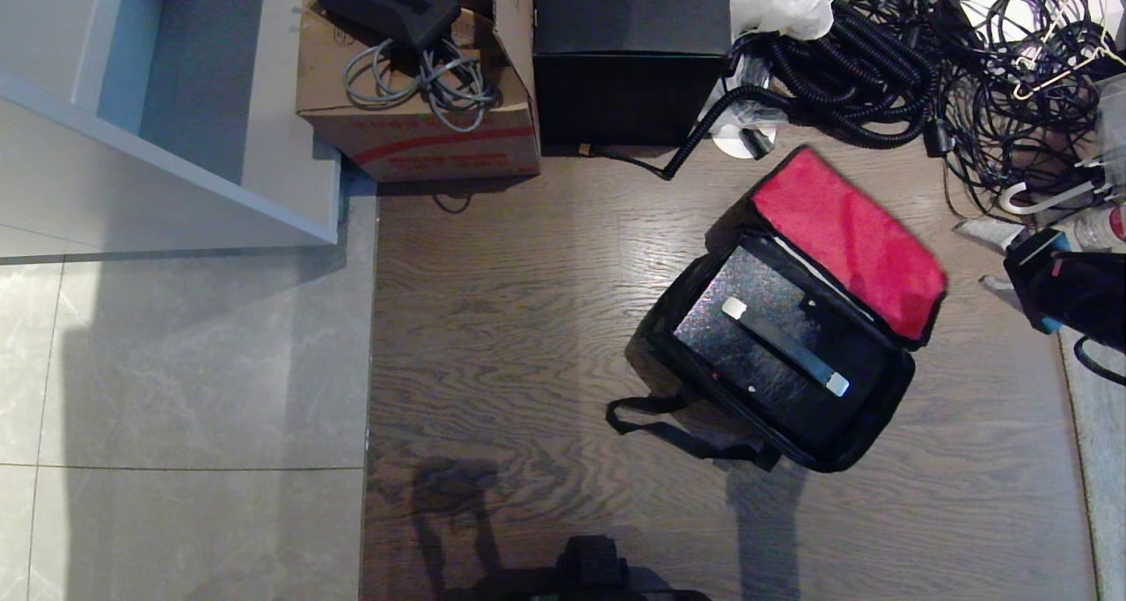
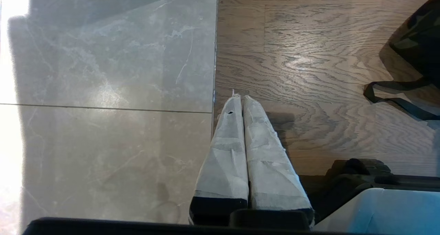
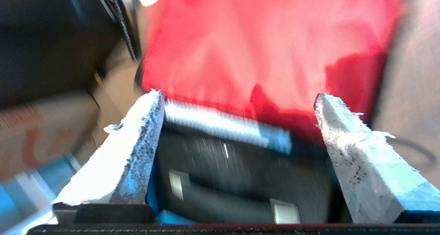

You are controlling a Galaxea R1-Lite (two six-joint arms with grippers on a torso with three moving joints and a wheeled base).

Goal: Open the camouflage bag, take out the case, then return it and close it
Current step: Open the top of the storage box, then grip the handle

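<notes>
The bag is seen open on the floor, red lid flap thrown back, and the case is seated inside it. The right pincer is spread wide above the case, empty (left pincer pressed shut, parked). Whether removal is done cannot be told; closing remains.

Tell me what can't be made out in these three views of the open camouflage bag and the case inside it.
- Camouflage bag: its lid's camouflage outside faces away in the head view; only the red inside shows.
- Case: its sides are hidden by the bag walls.
- Right gripper: at the edge of the head view; motion blur smears the right wrist view.
- Left gripper: the left wrist view's edge cuts off most of the bag.
</notes>
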